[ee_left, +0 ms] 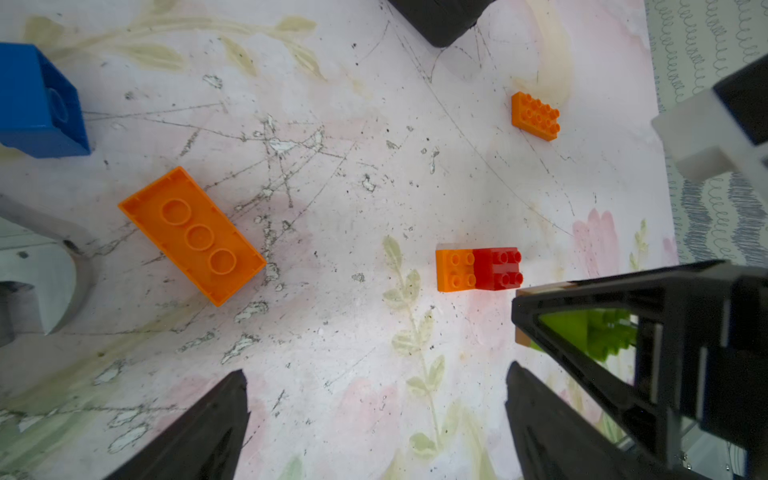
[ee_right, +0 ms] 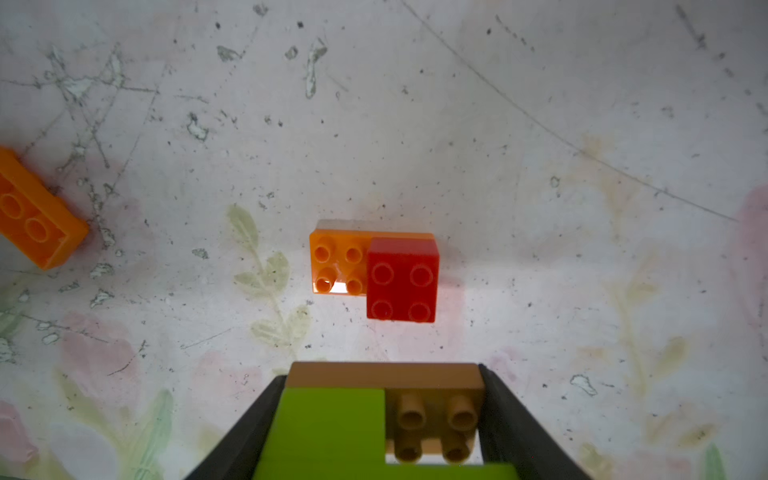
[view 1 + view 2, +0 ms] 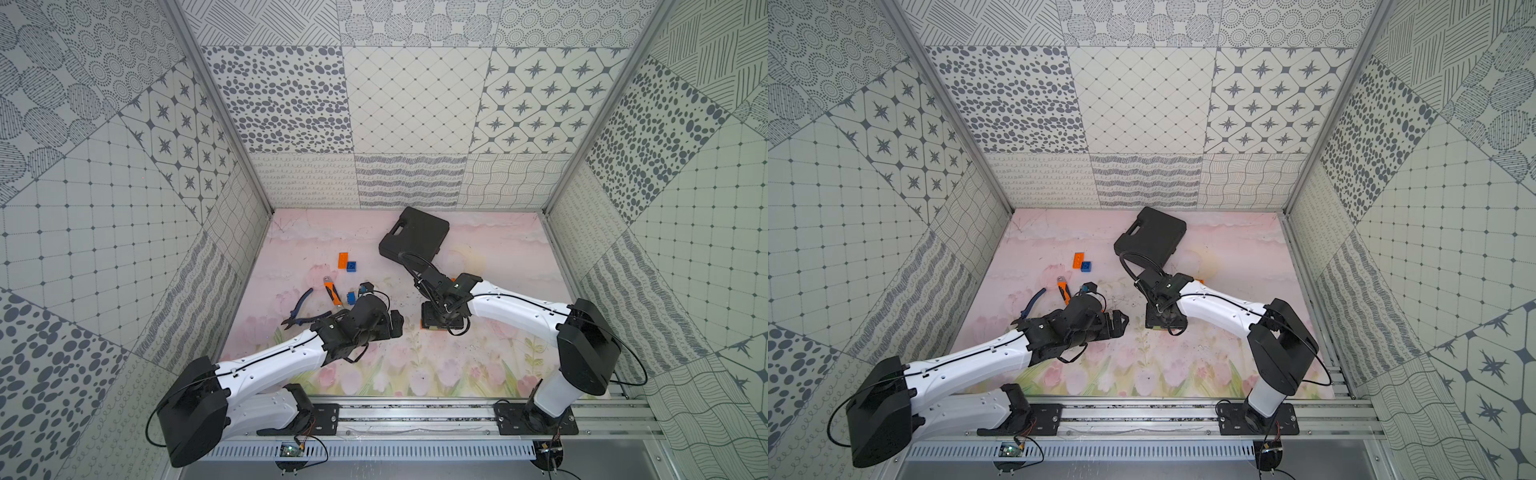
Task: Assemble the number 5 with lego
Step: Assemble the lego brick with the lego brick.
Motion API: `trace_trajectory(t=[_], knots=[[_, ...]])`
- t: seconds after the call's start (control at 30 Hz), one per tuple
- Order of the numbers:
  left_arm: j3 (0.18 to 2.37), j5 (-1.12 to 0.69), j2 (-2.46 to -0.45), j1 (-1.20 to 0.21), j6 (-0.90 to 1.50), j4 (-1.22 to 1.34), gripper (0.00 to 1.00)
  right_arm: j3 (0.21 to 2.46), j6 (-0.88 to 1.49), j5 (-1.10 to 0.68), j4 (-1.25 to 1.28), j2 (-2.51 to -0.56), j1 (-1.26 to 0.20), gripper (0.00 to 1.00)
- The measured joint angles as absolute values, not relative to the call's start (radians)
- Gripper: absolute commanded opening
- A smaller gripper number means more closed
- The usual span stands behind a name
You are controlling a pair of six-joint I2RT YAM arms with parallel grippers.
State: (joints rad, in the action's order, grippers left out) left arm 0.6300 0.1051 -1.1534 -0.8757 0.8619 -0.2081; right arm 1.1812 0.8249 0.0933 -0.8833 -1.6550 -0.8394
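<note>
**The 5 is only half built**

In a top view, a loose orange brick (image 3: 343, 260) and a blue brick (image 3: 352, 266) lie side by side, unused. In the left wrist view, my left tool (image 1: 376, 370) is spread wide and empty over the surface (image 1: 353, 187). In the right wrist view, my right tool (image 2: 384, 374) pinches a brown brick (image 2: 432, 415) carrying a green brick (image 2: 332, 424), near the red brick (image 2: 402, 280) stacked on an orange base brick (image 2: 336, 259). I judge these two pieces are not yet joined.
</note>
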Motion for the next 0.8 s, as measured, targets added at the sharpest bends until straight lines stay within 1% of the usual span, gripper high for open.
trace_trajectory(t=[0.4, 0.8], knots=[[0.664, 0.044, -1.22, -0.875, 0.852, -0.181, 1.0, 1.21, 0.763, 0.055, -0.876, -1.75, -0.802, 0.66], [0.665, 0.038, -1.213, -0.875, 0.853, -0.174, 1.0, 1.272, 0.747, 0.057, -0.871, -1.795, -0.801, 0.66]])
